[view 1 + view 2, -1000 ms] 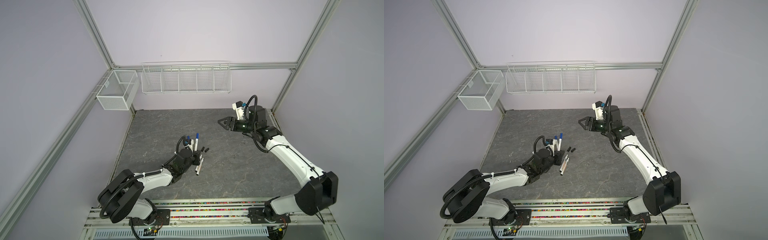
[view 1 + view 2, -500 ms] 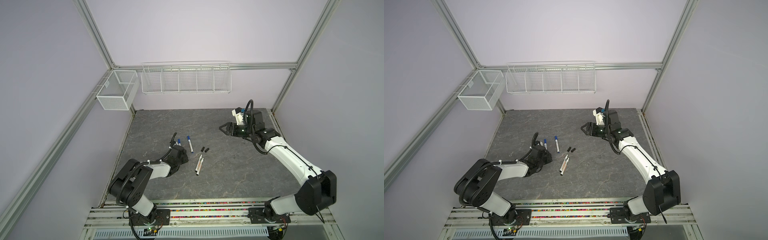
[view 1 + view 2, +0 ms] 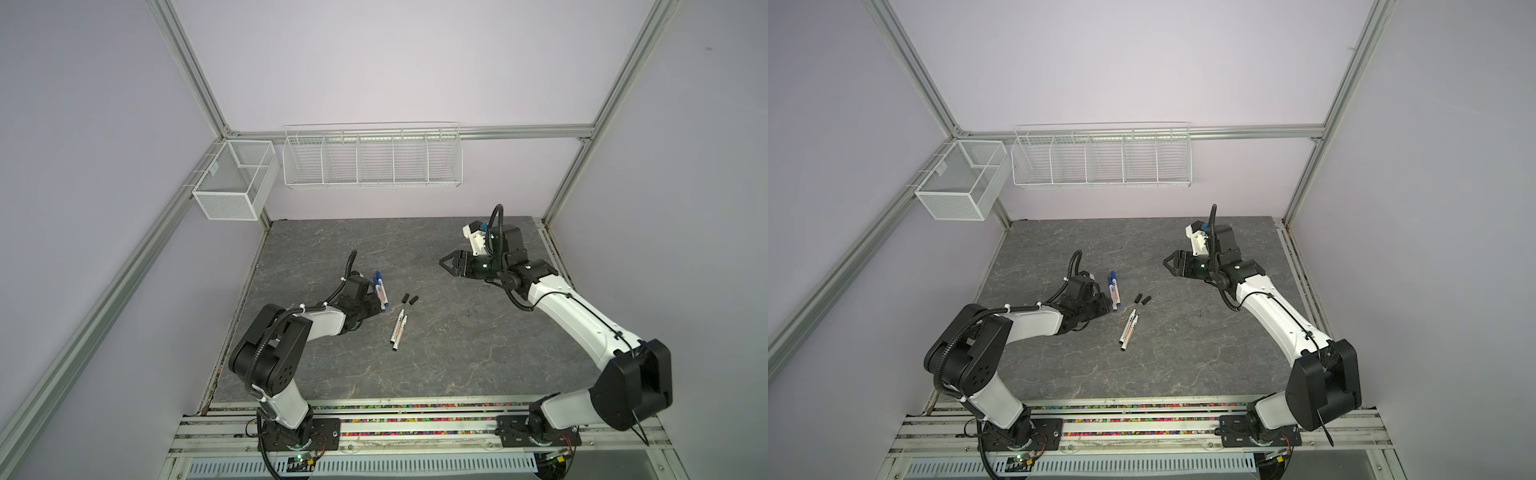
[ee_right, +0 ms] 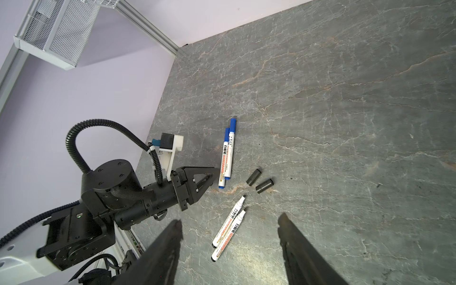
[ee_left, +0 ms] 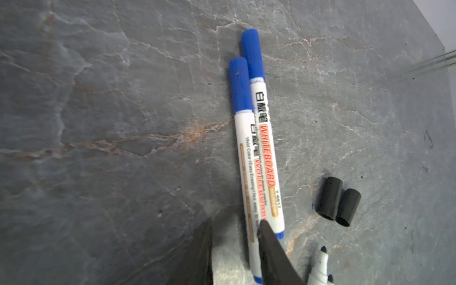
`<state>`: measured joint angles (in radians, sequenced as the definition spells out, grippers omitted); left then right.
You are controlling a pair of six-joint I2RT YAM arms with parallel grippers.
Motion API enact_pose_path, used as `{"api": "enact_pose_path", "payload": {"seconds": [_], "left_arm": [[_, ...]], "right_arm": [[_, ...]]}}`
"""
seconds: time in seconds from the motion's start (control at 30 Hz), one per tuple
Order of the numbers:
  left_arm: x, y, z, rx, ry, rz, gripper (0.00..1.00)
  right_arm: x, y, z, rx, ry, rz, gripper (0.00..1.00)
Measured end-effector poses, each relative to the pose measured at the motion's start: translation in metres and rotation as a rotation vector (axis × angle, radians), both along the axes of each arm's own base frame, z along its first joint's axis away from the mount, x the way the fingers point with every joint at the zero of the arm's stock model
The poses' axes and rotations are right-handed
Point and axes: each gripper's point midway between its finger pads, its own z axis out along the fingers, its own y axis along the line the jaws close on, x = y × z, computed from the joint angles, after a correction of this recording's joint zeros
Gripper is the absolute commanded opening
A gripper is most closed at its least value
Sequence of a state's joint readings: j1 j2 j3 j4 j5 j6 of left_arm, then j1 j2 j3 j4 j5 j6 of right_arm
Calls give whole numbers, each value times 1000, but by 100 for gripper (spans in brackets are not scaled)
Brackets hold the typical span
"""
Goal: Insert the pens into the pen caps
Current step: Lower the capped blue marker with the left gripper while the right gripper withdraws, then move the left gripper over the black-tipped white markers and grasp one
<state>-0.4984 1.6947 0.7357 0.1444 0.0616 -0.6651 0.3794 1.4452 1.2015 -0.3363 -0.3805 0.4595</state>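
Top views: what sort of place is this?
Probably a lab robot cell: aluminium frame around plain walls, left arm and right arm bolted to front rails, wire baskets above a slate-look tabletop.

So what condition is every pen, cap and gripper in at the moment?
Blue pens: capped, lying flat side by side.
Black pens: uncapped, tips bare, lying side by side.
Black caps: loose, lying beside each other.
Left gripper: open, jaws straddling a blue pen's end.
Right gripper: open, holding nothing.

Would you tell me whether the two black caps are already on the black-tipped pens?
No, both black caps lie loose, apart from the two pens, whose black tips are bare.
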Motion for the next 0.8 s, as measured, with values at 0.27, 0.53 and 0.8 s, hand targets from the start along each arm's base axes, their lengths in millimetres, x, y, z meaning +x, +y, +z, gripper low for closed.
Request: {"api": "enact_pose_path", "payload": {"seconds": [0.27, 0.53, 0.8], "left_arm": [[-1, 1, 1, -1, 2, 4, 33], [-28, 9, 14, 54, 21, -20, 36], [-70, -23, 32, 108, -24, -204, 36]], "right_arm": [[-1, 0, -3, -9, 2, 7, 65], [-2, -1, -4, -17, -5, 15, 65], [-3, -1, -5, -29, -6, 23, 65]]}}
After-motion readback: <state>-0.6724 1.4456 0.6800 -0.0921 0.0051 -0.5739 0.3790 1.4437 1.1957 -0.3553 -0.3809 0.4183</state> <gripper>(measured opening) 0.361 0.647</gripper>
